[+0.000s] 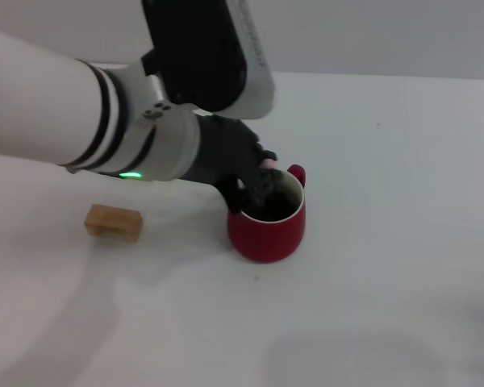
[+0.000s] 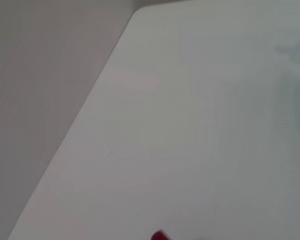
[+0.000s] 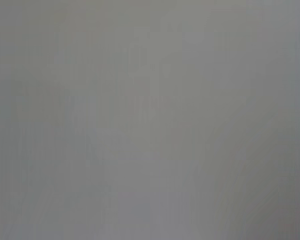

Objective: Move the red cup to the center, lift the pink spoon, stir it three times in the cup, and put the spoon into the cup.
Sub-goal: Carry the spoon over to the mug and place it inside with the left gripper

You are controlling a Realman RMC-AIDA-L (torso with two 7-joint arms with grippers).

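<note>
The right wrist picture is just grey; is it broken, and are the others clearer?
Right wrist view: featureless grey, nothing identifiable. Left wrist view: plain white table, only a red sliver of the cup at the edge. Head view: clearest; the left claw sits over the cup, soft shadows beside it and the wooden block.

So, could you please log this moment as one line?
left tool: over red cup mouth | pink spoon: in left tool | wooden block: left of cup

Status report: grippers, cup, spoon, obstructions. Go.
Left gripper over the red cup, at its rim. Right arm out of sight. Pink spoon in the left gripper. Wooden block sits apart on the cup's left.
</note>
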